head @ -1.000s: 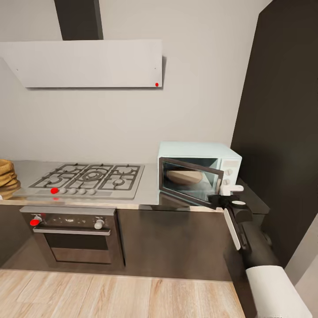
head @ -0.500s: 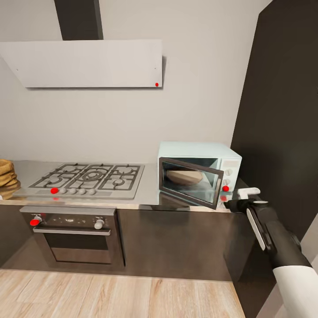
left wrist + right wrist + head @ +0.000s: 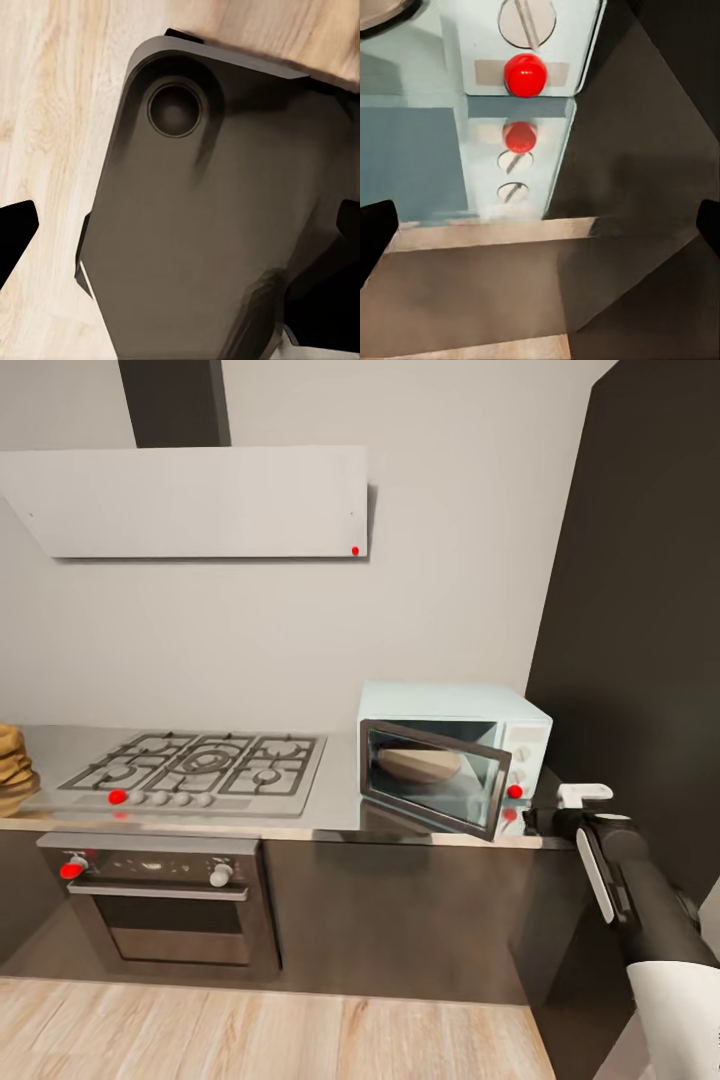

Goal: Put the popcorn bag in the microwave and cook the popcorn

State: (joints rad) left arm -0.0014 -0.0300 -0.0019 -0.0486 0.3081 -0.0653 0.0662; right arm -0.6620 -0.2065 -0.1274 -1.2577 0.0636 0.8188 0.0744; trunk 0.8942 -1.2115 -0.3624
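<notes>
Although the small tan cloth popcorn bag cannot be made out with certainty, the scene suggests the task is near its start. At the far left of the head view something tan and wrinkled [image 3: 12, 768] sits on the smooth grey steel countertop [image 3: 340, 800], next to the five-burner gas hob with grey grates [image 3: 195, 765], with the dark steel oven with a bar handle [image 3: 160, 895] below it and the flat white hood [image 3: 195, 500] above. Further right stands the pale mint-blue boxy microwave [image 3: 455, 705], its dark glass door [image 3: 432, 778] partly ajar; a rounded tan shape [image 3: 420, 764] shows through the glass, possibly the turntable plate. On the pale mint-blue panel, the red round button [image 3: 514, 791] sits at the bottom, and the right wrist view shows it [image 3: 525, 74] close ahead under a white round knob [image 3: 526, 16], both mirrored in the steel below.

The right gripper [image 3: 575, 808] hovers just right of the microwave's lower corner, near that panel; its dark fingertips [image 3: 376, 229] stand wide apart with nothing between them. The left gripper's fingers [image 3: 13, 234] are likewise spread and empty, above the robot's dark base [image 3: 217, 217] and the wooden floor [image 3: 45, 97].

What seems left: opening the door wider, putting the bag in, shutting the door, then starting the heating.
</notes>
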